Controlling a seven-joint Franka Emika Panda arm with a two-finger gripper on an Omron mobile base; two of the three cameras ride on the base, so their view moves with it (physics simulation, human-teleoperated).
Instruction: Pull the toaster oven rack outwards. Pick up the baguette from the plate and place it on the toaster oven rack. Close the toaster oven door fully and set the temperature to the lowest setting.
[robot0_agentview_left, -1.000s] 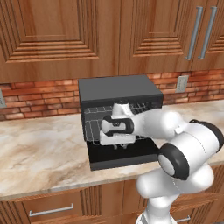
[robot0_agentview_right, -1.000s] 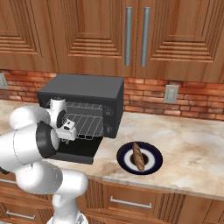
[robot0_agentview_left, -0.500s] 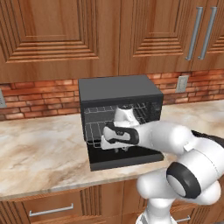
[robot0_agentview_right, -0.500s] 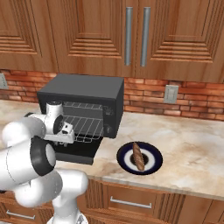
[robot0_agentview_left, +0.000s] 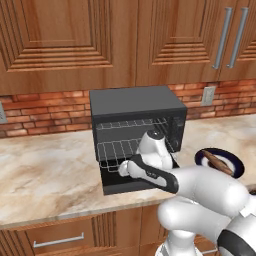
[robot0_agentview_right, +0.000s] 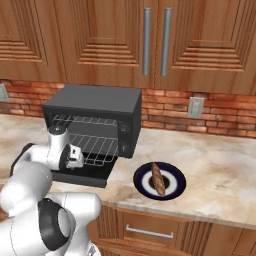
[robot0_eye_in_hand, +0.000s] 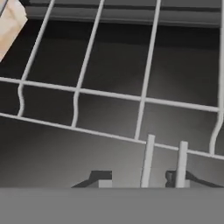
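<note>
Hand view looks straight down on the toaster oven rack, whose small wire loop at the front edge stands between the gripper tips, one dark fingertip to each side. The jaws stand partly apart around the loop; whether the pads actually press on the wire cannot be told from these pictures.

Left base view sets the scene: the rack sits low inside the toaster oven, above the toaster oven door, which lies folded down flat on the counter. The gripper hangs at the rack's front edge, over the open door.

By the look of it, the rack's sliding direction runs from the oven's back wall toward the robot, so the loop lies directly in the pincer's line and the pull should come straight back along that axis.

Right base view shows the baguette lying on the plate, well to the right of the oven and apart from the gripper.
</note>
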